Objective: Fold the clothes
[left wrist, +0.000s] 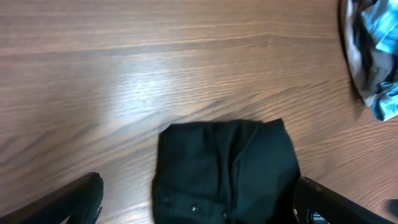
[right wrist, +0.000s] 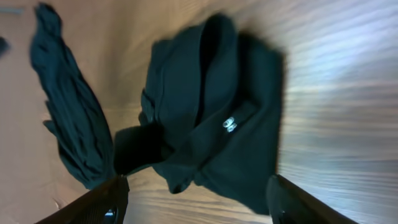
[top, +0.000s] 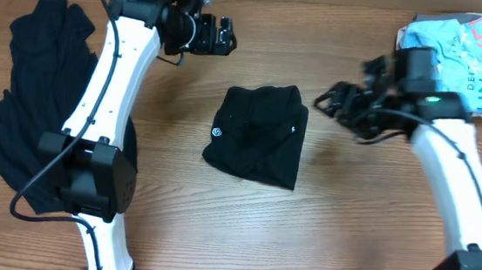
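Note:
A black garment (top: 257, 135) lies folded into a small square at the table's middle, with a small white mark (top: 217, 133) on its left side. A second black garment (top: 36, 73) lies spread and rumpled at the far left. My left gripper (top: 224, 33) hovers behind the folded piece, open and holding nothing. In the left wrist view the folded garment (left wrist: 224, 171) lies below the spread fingers (left wrist: 81, 199). My right gripper (top: 332, 99) is to the right of the folded piece, open and empty. The right wrist view shows the folded garment (right wrist: 211, 118) beyond the gripper (right wrist: 196, 205).
A pile of light blue, grey and pink clothes (top: 471, 59) sits at the back right corner and also shows as the pile (left wrist: 373, 56) in the left wrist view. The left arm's base (top: 88, 178) stands over part of the spread black garment.

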Available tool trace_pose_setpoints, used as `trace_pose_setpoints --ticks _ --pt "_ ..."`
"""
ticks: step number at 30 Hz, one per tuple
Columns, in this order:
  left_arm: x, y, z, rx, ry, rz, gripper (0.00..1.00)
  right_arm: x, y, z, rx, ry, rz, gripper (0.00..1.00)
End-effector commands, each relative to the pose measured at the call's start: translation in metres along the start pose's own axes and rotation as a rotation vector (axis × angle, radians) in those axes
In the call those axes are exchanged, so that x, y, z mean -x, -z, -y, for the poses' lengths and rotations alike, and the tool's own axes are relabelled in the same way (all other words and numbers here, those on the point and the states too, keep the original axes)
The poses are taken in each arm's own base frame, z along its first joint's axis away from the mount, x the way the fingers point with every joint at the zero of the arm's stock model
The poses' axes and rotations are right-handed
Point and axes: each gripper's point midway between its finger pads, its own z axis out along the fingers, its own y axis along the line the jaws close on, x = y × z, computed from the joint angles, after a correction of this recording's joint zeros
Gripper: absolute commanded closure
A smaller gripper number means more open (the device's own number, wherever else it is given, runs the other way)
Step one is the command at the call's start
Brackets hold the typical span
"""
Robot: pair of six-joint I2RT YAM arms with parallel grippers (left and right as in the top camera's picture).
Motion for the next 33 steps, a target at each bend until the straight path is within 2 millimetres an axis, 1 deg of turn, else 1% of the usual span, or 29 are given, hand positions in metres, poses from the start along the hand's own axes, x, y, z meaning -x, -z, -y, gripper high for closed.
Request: trace_pose_setpoints --ticks 1,2,4,8,11,14,15,18,20,21,22,25,28,31,33 --pt "0.006 0.021 0.001 0.020 -0.030 0.039 0.00 -0.016 -0.027 -0.006 -0.045 -0.086 -0.025 0.27" --pt "0.006 0.021 -0.001 0.034 -0.029 0.038 0.00 -0.021 -0.035 -0.013 -0.038 -0.072 -0.036 0.28" --pt "0.006 0.021 -0.004 0.049 -0.028 0.039 0.00 -0.028 -0.048 -0.022 -0.042 -0.053 -0.051 0.29" --pt "0.006 0.020 -0.004 0.050 -0.052 0.037 0.00 -0.039 -0.074 -0.029 -0.069 -0.039 -0.081 0.31" --pt "0.005 0.019 -0.005 0.051 -0.052 0.033 0.00 -0.049 -0.093 -0.025 -0.093 -0.053 -0.127 0.31" --pt "0.005 0.018 -0.005 0.051 -0.052 0.032 0.00 -0.051 -0.101 -0.018 -0.110 -0.064 -0.147 0.32" --pt "0.005 0.018 -0.005 0.051 -0.052 0.032 0.00 -0.052 -0.102 -0.017 -0.112 -0.066 -0.150 0.33" --pt "0.005 0.018 -0.007 0.065 -0.052 0.034 0.00 -0.054 -0.102 -0.015 -0.118 -0.067 -0.158 0.52" --pt "0.006 0.018 -0.009 0.076 -0.051 0.035 0.00 -0.056 -0.101 -0.012 -0.129 -0.076 -0.169 0.76" --pt "0.005 0.018 -0.009 0.076 -0.051 0.034 0.00 -0.057 -0.100 -0.010 -0.136 -0.082 -0.175 0.91" --pt "0.005 0.018 -0.009 0.075 -0.051 0.032 0.00 -0.059 -0.098 -0.007 -0.147 -0.091 -0.186 0.96" --pt "0.004 0.018 -0.009 0.077 -0.049 0.028 0.00 -0.064 -0.089 0.002 -0.172 -0.102 -0.210 0.96" --pt "0.003 0.018 -0.009 0.077 -0.048 0.025 0.00 -0.070 -0.074 0.016 -0.218 -0.117 -0.237 0.96" --pt "0.003 0.018 -0.009 0.077 -0.048 0.025 0.00 -0.075 -0.062 0.040 -0.322 -0.144 -0.253 0.96" --pt "0.003 0.018 -0.009 0.077 -0.049 0.025 0.00 -0.078 -0.058 0.056 -0.397 -0.130 -0.258 0.96"
